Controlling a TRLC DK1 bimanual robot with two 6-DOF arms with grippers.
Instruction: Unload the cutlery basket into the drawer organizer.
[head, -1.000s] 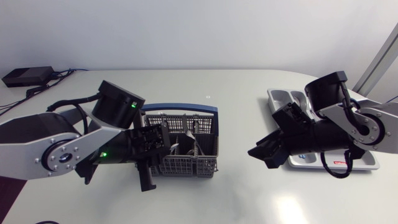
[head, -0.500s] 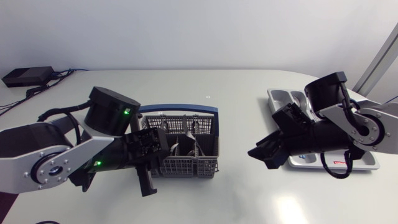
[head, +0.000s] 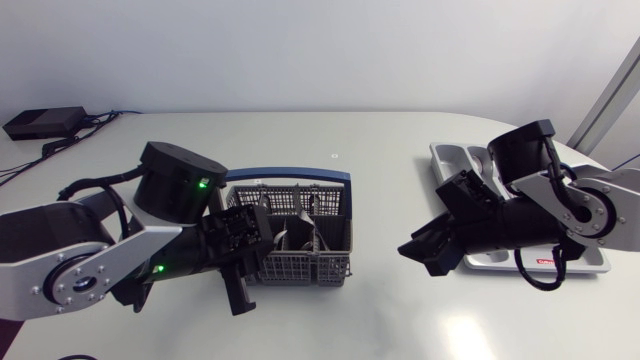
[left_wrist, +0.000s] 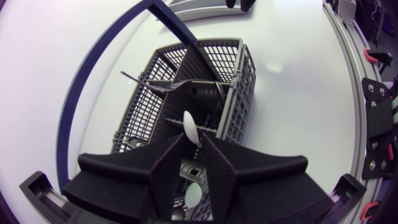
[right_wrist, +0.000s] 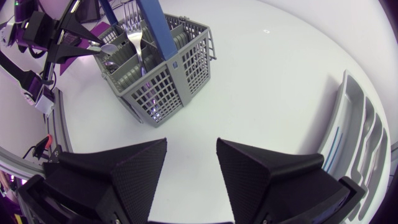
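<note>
You have the grey plastic-mesh cutlery basket (head: 300, 262) standing left of the middle of the white table (head: 380, 320). Its long axis runs side to side, parallel to the table's near edge. Its dark blue bail handle (head: 290, 174) spans it end to end and rises over it. Dividers split the inside into compartments.

A metal fork (left_wrist: 163, 85) leans across the basket's width about midway along, with its tines above the rim. The right wrist view also shows fork tines sticking up just beside the handle. A pale spoon (left_wrist: 189, 124) stands bowl up in a compartment at the basket's left end, and its stem drops out of sight.

Your left gripper (head: 258, 238) hangs over that left end, aimed down and along the basket's length. The spoon's bowl sits just ahead of it. It is not grasping the spoon.

Your right gripper (right_wrist: 191, 152) is released. Its two wedge fingers (right_wrist: 134, 168) are spread wide over bare table between the basket and the organizer. It points toward the basket's right end and stays apart from it.

The light grey plastic drawer organizer (head: 452, 158) lies at the table's right edge, its long troughs side by side and running far to near. Your right arm (head: 560, 200) covers most of it from above, and one trough that shows has blue items in it.

A flat black box (head: 42, 122) with cables sits at the far-left corner.
</note>
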